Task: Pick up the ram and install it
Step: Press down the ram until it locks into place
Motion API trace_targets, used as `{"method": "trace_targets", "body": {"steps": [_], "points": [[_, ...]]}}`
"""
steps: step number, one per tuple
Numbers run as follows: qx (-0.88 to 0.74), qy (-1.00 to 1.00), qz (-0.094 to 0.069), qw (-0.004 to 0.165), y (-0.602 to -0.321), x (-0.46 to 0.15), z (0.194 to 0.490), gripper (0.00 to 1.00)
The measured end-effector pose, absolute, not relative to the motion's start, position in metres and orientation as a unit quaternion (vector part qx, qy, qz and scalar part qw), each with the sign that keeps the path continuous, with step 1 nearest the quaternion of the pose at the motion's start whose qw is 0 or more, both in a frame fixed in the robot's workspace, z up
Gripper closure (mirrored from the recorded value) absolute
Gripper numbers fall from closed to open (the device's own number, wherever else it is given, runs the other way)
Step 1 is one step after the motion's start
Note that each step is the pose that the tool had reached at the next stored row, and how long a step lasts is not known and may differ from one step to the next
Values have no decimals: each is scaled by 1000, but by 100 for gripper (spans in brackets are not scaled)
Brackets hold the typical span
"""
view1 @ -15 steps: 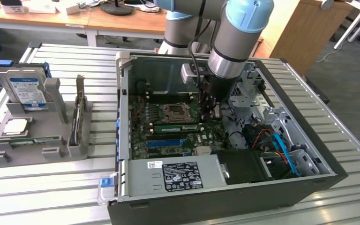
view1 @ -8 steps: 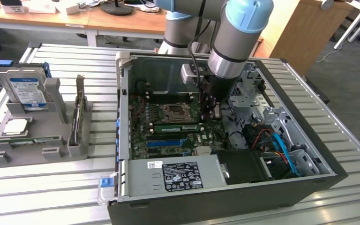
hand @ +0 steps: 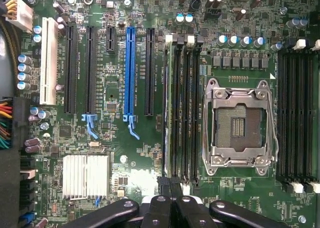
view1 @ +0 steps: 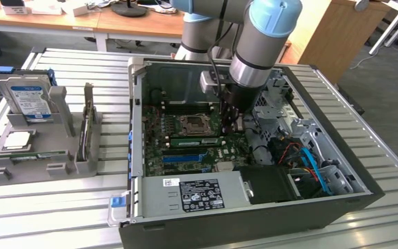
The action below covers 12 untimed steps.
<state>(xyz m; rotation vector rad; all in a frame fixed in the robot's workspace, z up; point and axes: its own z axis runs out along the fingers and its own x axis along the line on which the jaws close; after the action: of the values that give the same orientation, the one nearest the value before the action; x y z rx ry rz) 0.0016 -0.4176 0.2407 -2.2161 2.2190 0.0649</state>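
**Gripper (hand: 172,203) clenched above the slotted ram (hand: 176,113)**

Its fingers (hand: 157,210) are pressed together over one end of the ram. The ram stands on edge in a memory slot of the motherboard (hand: 115,138), just beside the processor socket (hand: 239,123). Whether they touch it cannot be told. The motherboard sits inside the open computer case (view1: 254,228) on the slatted bench (view1: 47,218).

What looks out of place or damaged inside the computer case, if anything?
Nothing looks askew or damaged. The processor socket on the motherboard stands empty, and the ram appears to sit straight in a slot beside it.
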Motion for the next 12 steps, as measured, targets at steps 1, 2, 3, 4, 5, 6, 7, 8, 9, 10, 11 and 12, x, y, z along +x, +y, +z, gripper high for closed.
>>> {"method": "trace_targets", "body": {"steps": [1,2,3,4,5,6,7,8,9,10,11,12], "points": [[-707,707,21,2,-418,2,240,89],[-707,707,21,2,-418,2,239,89],[-707,707,21,2,-418,2,239,89],[-707,707,21,2,-418,2,238,89],[-707,707,21,2,-418,2,238,89],[-707,707,21,2,-418,2,238,89],[-707,707,21,2,-418,2,238,89],[-706,707,21,2,-418,2,238,89],[-707,707,21,2,-418,2,238,89],[-706,707,21,2,-417,2,238,89],[-706,707,21,2,-417,2,238,89],[-706,707,21,2,-416,2,238,89]]}}
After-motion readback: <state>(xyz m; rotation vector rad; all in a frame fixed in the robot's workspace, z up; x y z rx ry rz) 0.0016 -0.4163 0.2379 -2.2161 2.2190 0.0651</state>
